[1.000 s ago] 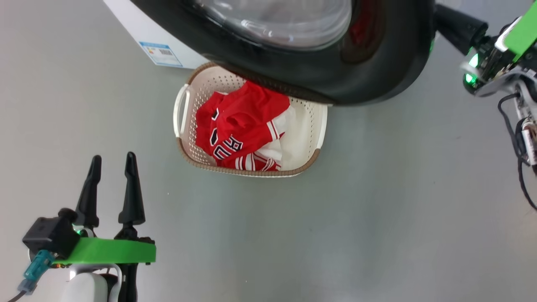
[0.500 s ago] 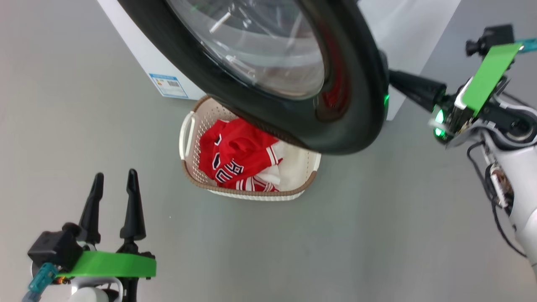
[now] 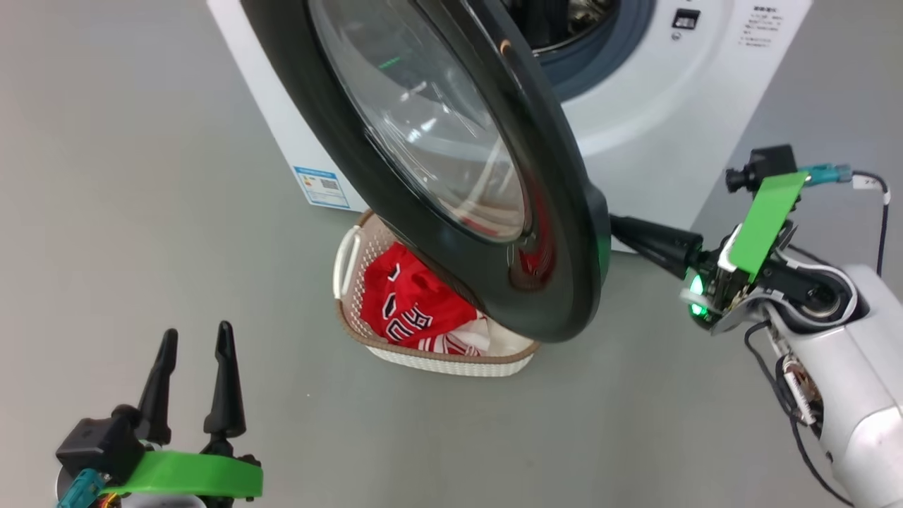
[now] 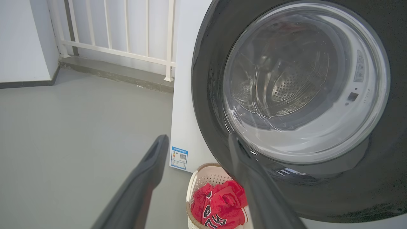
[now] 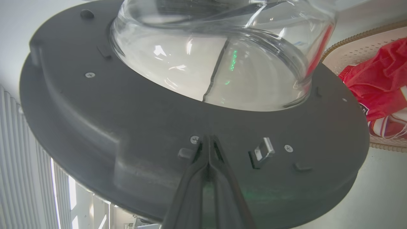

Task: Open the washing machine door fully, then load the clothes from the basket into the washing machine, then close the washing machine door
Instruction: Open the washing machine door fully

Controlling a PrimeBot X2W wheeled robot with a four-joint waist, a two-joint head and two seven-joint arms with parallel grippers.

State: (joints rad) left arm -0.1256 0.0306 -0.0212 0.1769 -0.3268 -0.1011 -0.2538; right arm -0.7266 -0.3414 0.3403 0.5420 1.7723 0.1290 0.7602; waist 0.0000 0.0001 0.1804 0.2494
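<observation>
Grey floor [image 3: 141,212], closed right end effector [image 5: 208,139] touching door [image 5: 127,121]

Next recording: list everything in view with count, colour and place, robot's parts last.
Boxy front-loading washing machine: one, white, on the floor.
Perforated plastic basket: one, cream, on floor before the machine.
Jersey clothes: one heap, red and white, in the basket.
Round glossy door with glass bowl: one, black, open above the basket.
Sticker: one, blue, machine's lower corner.
Left gripper: one, dark, open, head view's lower left.
Right gripper: one, dark, shut, tips at door's inner face.
</observation>
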